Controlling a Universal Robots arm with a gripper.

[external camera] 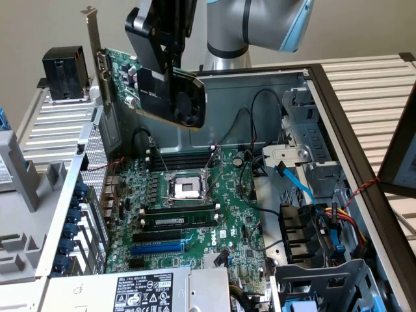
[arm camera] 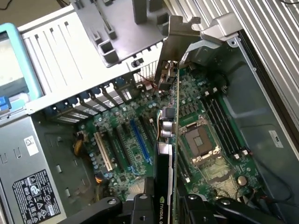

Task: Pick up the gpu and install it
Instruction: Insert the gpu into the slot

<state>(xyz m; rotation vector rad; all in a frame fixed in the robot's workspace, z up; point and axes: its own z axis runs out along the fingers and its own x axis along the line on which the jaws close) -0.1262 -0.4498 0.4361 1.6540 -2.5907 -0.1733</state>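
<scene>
The gpu point(external camera: 127, 81), a green card with a black fan shroud and a silver end bracket, hangs tilted in the air above the back of the open computer case. My gripper point(external camera: 162, 62) is shut on it from above, clamping the shroud side. In the wrist view the gpu point(arm camera: 172, 135) appears edge-on between the black fingers point(arm camera: 140, 210), its bracket point(arm camera: 175, 42) pointing toward the case's rear slot wall. Below it lies the large green motherboard point(external camera: 227, 201) with a blue expansion slot point(external camera: 159, 247), also seen as the blue expansion slot point(arm camera: 140, 140) in the wrist view.
A CPU socket point(external camera: 185, 188) and a memory stick point(external camera: 179, 221) sit on the board. The power supply point(external camera: 143, 292) is at the front, a drive cage point(external camera: 325, 286) with cables at the exterior view's right. The rear slot wall point(external camera: 84, 214) stands at the exterior view's left.
</scene>
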